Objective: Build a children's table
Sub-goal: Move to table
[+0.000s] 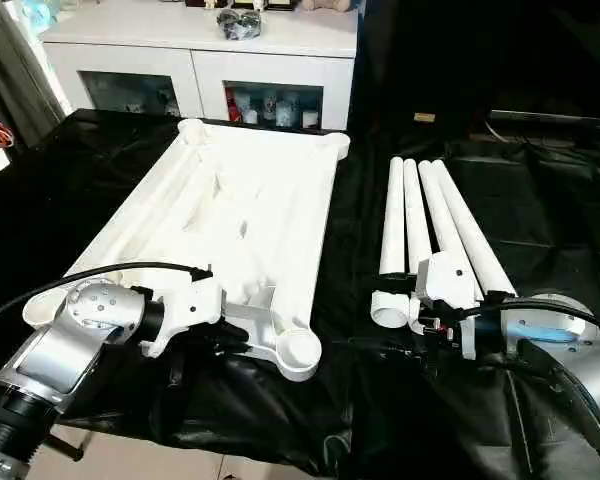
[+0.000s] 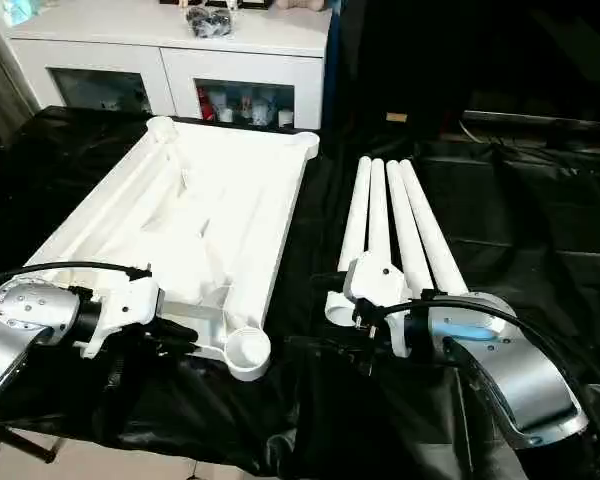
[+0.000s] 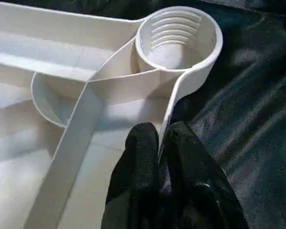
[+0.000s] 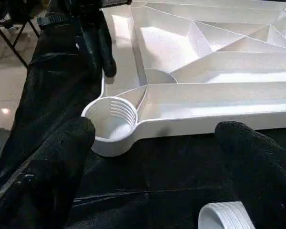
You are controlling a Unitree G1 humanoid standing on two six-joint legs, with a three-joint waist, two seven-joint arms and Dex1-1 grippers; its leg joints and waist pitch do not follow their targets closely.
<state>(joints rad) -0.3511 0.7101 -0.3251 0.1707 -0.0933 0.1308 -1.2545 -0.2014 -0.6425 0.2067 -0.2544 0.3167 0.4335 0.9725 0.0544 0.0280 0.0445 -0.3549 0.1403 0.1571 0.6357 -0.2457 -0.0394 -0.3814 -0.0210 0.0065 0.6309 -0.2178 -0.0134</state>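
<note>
Left end effector [image 3: 158,143] pinches tabletop [image 3: 86,105] rim

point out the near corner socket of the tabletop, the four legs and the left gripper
near corner socket [image 3: 178,40], left wrist view, threaded inner wall
legs [image 1: 450,225], left eye view, middle of one tube
left gripper [image 3: 159,143], left wrist view, between fingertips pinching the tabletop's edge wall

The white plastic ribbed tabletop [image 3: 62,95] is running off the picture's edge beyond the left gripper's black fingers [image 3: 138,176], hiding its far corners.

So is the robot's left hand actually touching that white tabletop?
Touching. The left wrist view shows the left hand with its black fingers closed on the tabletop's thin rim.
</note>
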